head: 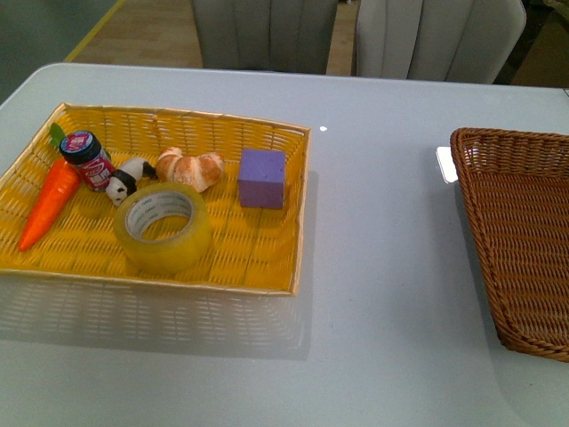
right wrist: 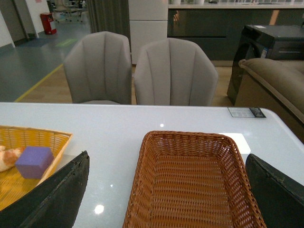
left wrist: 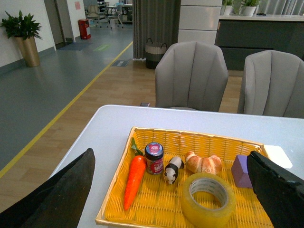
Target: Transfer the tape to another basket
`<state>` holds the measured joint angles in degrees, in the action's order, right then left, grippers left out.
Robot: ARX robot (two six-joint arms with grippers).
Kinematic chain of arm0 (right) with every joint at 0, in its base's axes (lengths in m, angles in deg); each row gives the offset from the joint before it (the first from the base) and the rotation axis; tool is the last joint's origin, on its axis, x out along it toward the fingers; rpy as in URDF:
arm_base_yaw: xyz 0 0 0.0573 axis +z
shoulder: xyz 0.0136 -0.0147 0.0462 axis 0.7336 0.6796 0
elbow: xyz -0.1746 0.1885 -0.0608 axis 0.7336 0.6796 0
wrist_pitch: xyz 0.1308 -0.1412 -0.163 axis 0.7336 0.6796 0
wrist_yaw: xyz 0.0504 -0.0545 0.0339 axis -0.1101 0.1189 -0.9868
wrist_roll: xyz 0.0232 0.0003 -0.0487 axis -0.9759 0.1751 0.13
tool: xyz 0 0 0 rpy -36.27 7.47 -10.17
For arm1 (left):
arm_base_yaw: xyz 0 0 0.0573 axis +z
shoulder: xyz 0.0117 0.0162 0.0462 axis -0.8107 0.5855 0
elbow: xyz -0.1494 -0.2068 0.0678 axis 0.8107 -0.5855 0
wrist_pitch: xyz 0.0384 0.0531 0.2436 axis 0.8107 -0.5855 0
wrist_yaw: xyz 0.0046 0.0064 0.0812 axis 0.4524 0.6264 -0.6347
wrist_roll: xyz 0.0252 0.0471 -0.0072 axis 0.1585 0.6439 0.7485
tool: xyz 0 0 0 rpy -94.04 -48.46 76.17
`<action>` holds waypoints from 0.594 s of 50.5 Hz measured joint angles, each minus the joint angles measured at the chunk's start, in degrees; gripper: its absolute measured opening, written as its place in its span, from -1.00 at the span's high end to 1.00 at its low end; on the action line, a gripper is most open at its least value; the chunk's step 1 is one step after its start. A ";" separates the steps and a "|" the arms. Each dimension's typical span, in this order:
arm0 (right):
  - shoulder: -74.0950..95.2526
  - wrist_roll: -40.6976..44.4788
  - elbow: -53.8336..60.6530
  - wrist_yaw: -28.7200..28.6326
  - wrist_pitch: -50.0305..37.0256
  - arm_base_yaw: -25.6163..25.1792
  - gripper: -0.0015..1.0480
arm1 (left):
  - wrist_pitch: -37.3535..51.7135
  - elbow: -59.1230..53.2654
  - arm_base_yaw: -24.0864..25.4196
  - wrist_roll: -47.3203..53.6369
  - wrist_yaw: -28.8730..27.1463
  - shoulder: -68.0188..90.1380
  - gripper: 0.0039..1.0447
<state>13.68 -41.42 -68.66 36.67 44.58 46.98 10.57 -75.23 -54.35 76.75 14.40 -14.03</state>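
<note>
Reach step, nothing grasped yet — the tape (head: 163, 227) lies flat in the yellow tray (head: 258, 258), lower left of the front view; the basket (head: 516, 240) sits empty at right. The left tool (left wrist: 170, 153) and right tool (right wrist: 167, 156) both gape wide. Next, likely: left tool descends astride the roll's wall.

I am looking past my left arm's fingers (left wrist: 57, 197), which are standing wide apart and framing the yellow tray (left wrist: 156, 204) sitting on the white surface (left wrist: 109, 128). The tape (left wrist: 204, 216) is lying flat in the tray, closest to the camera. Beyond it a carrot (left wrist: 134, 180), a jar (left wrist: 154, 159), a panda figure (left wrist: 172, 170), a bread roll (left wrist: 203, 164) and a purple cube (left wrist: 241, 172) are resting. Two grey chairs (left wrist: 191, 76) are standing behind.
</note>
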 joint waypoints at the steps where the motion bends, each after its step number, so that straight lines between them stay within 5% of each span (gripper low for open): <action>1: 0.00 0.00 0.00 0.00 0.02 0.00 -0.83 | 0.00 0.00 0.00 0.00 0.00 0.00 -0.83; 30: 0.00 0.00 0.00 0.00 0.02 0.00 -0.83 | 0.00 0.00 0.00 0.00 0.00 0.00 -0.83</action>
<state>13.68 -41.42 -68.66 36.67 44.61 46.98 10.57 -75.23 -54.35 76.75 14.40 -14.03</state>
